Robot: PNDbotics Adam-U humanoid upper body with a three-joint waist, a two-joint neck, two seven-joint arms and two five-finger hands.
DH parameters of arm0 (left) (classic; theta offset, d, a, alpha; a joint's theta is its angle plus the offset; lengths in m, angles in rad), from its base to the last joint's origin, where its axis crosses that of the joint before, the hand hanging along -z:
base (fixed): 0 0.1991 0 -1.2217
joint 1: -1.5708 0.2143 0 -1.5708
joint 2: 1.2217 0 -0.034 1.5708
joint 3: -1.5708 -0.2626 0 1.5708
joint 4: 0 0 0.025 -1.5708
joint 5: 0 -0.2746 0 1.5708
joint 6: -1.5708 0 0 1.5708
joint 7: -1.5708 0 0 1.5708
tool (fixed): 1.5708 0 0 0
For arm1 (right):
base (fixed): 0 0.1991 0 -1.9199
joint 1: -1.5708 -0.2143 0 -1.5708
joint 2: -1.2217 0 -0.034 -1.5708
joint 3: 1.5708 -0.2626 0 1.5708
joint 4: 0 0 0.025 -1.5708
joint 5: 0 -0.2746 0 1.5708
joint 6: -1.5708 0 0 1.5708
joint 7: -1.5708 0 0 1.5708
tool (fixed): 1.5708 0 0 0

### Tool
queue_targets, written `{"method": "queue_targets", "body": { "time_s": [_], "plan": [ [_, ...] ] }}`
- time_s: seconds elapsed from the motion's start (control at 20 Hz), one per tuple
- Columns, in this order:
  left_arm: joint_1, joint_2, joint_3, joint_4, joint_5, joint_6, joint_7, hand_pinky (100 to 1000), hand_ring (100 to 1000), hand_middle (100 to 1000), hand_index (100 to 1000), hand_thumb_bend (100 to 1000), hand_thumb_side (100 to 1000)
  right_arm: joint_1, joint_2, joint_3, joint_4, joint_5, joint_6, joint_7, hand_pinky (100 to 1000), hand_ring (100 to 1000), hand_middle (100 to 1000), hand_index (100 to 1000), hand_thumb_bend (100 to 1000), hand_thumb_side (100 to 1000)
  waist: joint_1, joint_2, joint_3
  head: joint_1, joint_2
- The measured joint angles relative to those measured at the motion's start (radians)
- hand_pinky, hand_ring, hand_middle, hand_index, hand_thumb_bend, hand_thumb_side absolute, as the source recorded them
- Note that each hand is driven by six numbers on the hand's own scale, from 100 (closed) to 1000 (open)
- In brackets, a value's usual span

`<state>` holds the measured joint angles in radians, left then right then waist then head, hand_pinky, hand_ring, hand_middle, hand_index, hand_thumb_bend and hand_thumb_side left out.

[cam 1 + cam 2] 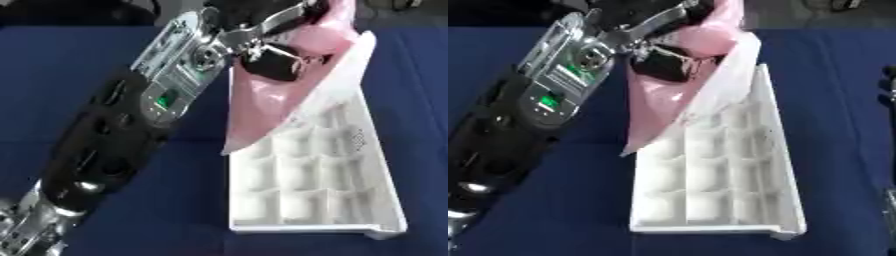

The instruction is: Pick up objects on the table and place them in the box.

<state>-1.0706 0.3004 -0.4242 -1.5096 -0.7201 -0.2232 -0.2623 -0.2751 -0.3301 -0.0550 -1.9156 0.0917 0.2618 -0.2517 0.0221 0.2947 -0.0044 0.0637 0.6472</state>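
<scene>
**Operator:** Holding a pink plastic bag in my left hand, up over the far end of the white box. The fingers are curled round the bag's upper part, so the hand is pinching the pink film, not spread. The bag hangs down from there, and its lower edge drapes over the box's far left compartments.

**Observer:** So which step do you reckon you are on?

**Operator:** The placing step, I judge. The bag is off the blue table and already partly over the box, which is a long tray split into a grid of small cells. From here every cell I can see looks bare and white.

**Observer:** And the other hand?

**Operator:** I see a dark bit at the right edge in the right eye view, but I cannot say it is my right hand, so I count it as out of view.

**Observer:** What does the next move ask of you?

**Operator:** Bringing the left hand lower and a little further over the tray, so the bag settles inside the rim instead of sliding off the left wall onto the cloth. Only then should the fingers let go. The film is limp, so I expect it to fold and spill wherever it is least supported.
</scene>
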Motion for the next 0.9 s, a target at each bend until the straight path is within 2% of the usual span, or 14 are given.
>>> {"method": "queue_targets", "body": {
  "time_s": [0.1,0.15,0.25,0.3,0.35,0.4,0.45,0.6,0.7,0.8,0.85,0.9],
  "plan": [
    [0.000,-0.011,-0.003,0.017,-0.027,-0.021,-0.002,100,100,100,217,100,119,0.000,0.000,0.000,0.000,0.001,0.000,-0.008,941,890,843,946,100,896,-0.002,0.000,0.000,0.000,0.000],
    [0.000,-0.015,-0.005,0.025,-0.039,-0.032,-0.002,100,100,106,263,100,100,-0.001,0.000,0.001,0.000,0.001,0.000,-0.012,948,891,843,946,100,896,-0.003,0.000,0.000,0.000,0.000],
    [0.001,-0.023,-0.008,0.038,-0.063,-0.052,-0.002,100,100,216,350,100,100,-0.003,0.000,0.002,0.000,0.003,0.000,-0.018,956,894,844,947,100,897,-0.003,0.000,-0.001,0.000,0.000],
    [0.001,-0.024,-0.010,0.044,-0.075,-0.063,-0.002,100,127,269,391,100,100,-0.003,0.000,0.003,0.000,0.004,0.000,-0.020,958,895,844,947,100,896,-0.003,0.000,-0.002,0.000,0.000],
    [0.002,-0.025,-0.012,0.049,-0.086,-0.074,-0.003,100,201,325,439,100,100,-0.003,0.000,0.003,0.000,0.004,0.001,-0.023,963,896,844,947,100,896,-0.003,0.000,-0.002,0.000,0.000],
    [0.003,-0.028,-0.014,0.055,-0.097,-0.085,-0.006,187,318,404,501,101,100,-0.003,0.000,0.005,0.000,0.004,0.000,-0.025,966,896,845,948,100,896,-0.003,0.000,-0.002,0.000,0.000],
    [0.006,-0.031,-0.015,0.060,-0.109,-0.096,-0.010,276,385,460,544,149,100,-0.003,0.000,0.005,0.000,0.005,-0.001,-0.027,968,896,845,948,100,896,-0.003,0.000,-0.003,0.000,0.000],
    [0.012,-0.032,-0.022,0.074,-0.143,-0.130,-0.037,448,537,607,653,258,100,-0.003,0.000,0.005,0.000,0.008,0.000,-0.029,972,896,845,948,100,897,-0.003,0.000,-0.003,0.000,0.000],
    [0.020,-0.032,-0.026,0.083,-0.161,-0.152,-0.059,520,601,665,693,301,100,-0.003,0.000,0.005,0.000,0.008,0.000,-0.029,973,896,845,948,100,896,-0.004,0.000,-0.005,-0.001,0.000],
    [0.022,-0.032,-0.029,0.089,-0.171,-0.172,-0.079,550,625,687,711,343,100,-0.003,0.000,0.005,0.000,0.008,0.000,-0.029,973,895,844,948,100,896,-0.004,0.000,-0.005,-0.001,0.000],
    [0.027,-0.033,-0.032,0.091,-0.174,-0.182,-0.089,579,644,704,725,369,143,-0.003,0.000,0.005,0.000,0.008,0.000,-0.029,974,895,844,949,100,897,-0.004,0.000,-0.006,-0.001,0.000],
    [0.030,-0.033,-0.033,0.095,-0.177,-0.191,-0.099,577,642,702,723,365,129,-0.003,0.000,0.005,0.000,0.008,0.000,-0.029,973,895,844,948,100,896,-0.004,0.000,-0.006,-0.001,0.000]
  ]
}}
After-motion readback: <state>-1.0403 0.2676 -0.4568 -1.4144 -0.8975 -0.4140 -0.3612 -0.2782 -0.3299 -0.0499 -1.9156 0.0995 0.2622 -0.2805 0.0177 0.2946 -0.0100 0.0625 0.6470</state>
